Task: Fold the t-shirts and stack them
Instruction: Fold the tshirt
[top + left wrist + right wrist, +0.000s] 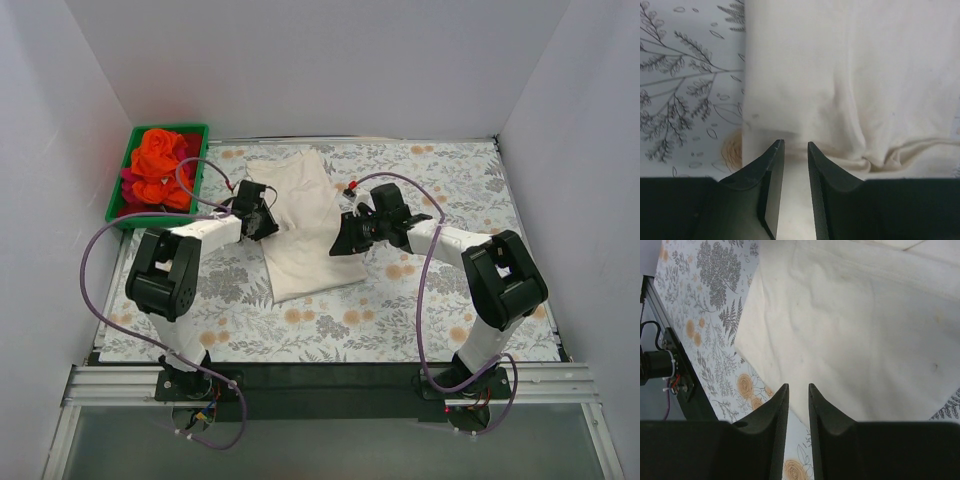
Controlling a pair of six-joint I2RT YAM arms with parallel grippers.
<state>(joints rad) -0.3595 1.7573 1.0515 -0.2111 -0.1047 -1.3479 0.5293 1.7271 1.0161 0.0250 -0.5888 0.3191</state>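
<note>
A large cream t-shirt [300, 215] lies folded into a long strip on the floral tablecloth, running from the back middle toward the front. My left gripper [262, 222] is low over its left edge, with the jaws a narrow gap apart and nothing between them. The left wrist view shows the cloth [840, 85] under the fingertips [795, 144]. My right gripper [345, 242] is at the shirt's right edge, jaws narrowly apart and empty, over the cloth's border [855, 325]. Orange shirts [160, 160] and a magenta one [130, 186] lie bunched in a green bin.
The green bin [117, 200] stands at the back left corner of the table. White walls enclose the table on three sides. The floral tablecloth [400, 310] covers the table. Purple cables loop from both arms. A black rail [675, 375] runs along the near edge.
</note>
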